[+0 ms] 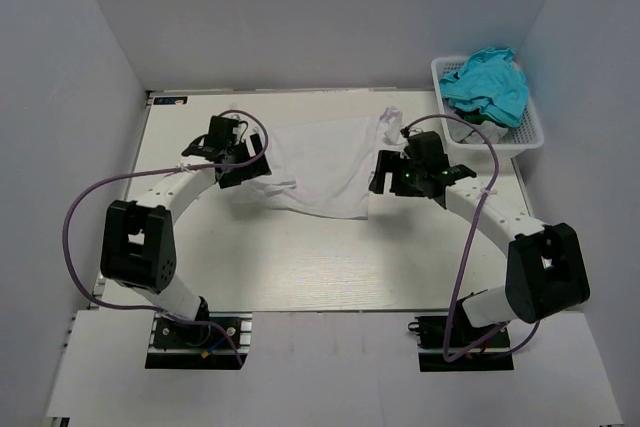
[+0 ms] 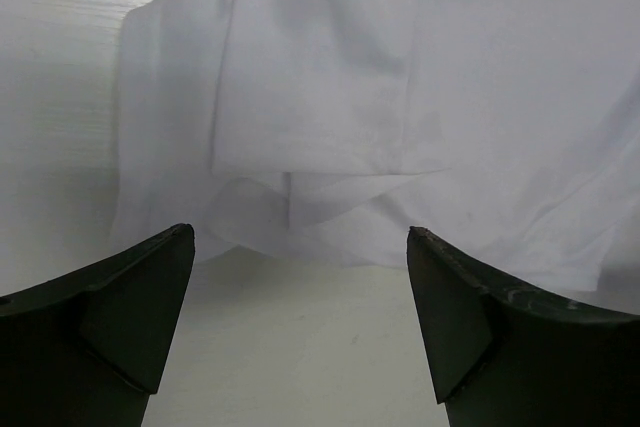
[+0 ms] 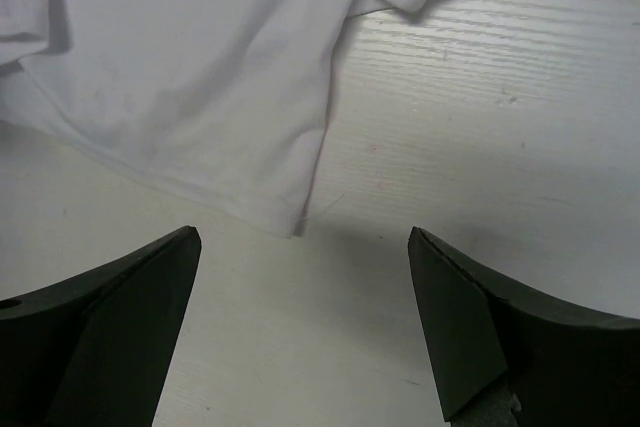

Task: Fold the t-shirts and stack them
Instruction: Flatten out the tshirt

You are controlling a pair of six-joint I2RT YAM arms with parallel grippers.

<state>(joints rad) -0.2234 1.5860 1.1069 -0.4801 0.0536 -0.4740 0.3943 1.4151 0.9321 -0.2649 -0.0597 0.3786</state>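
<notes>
Black, clamped-down arm bases (image 1: 195, 335) sat at the near edge of the pale wood-grain table (image 1: 300, 267), and from them the two arms curved forward and inward. The left gripper (image 2: 300, 237) hovered at the left side of the plain white short-sleeved t-shirt (image 1: 320, 167). Its dark jaws were spread wide with nothing between them, and rumpled folds of thin cloth lay just beyond the fingertips. The right gripper (image 3: 305, 237) hung at the shirt's right side, its jaws equally wide apart and holding nothing. One near corner of the hem lay just ahead of it, with bare table to the right. The t-shirt itself lay loosely spread and creased on the middle of the table between the two grippers, one end bunched towards the far right. Beyond it, at the far right corner, stood a white slotted plastic basket (image 1: 532, 127) holding crumpled teal cloth (image 1: 488, 82).
</notes>
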